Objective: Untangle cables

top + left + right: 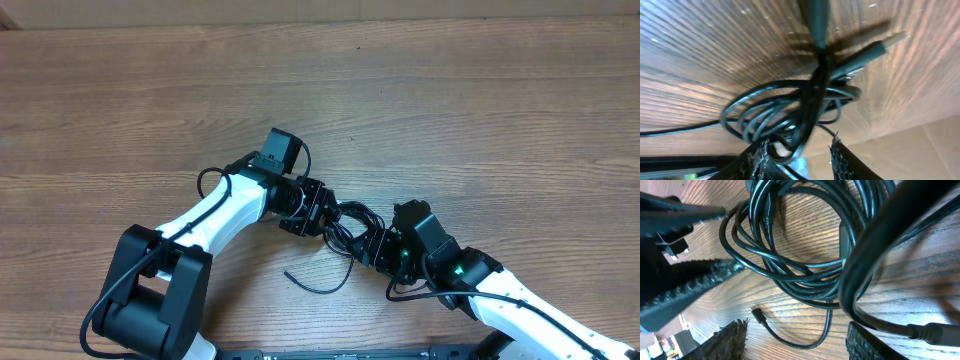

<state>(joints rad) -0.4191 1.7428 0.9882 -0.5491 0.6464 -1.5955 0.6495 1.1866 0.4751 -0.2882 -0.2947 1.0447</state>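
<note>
A tangle of thin black cables (352, 228) lies on the brown wood-grain bench (450, 100), between the left pincer (318, 210) and the right pincer (378, 248). One loose end trails out below.

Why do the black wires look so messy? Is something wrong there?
Yes. The cables lie in one knotted clump on the table, loops crossing over each other between the left claw and right claw. One loose end strays out toward the front edge.
</note>
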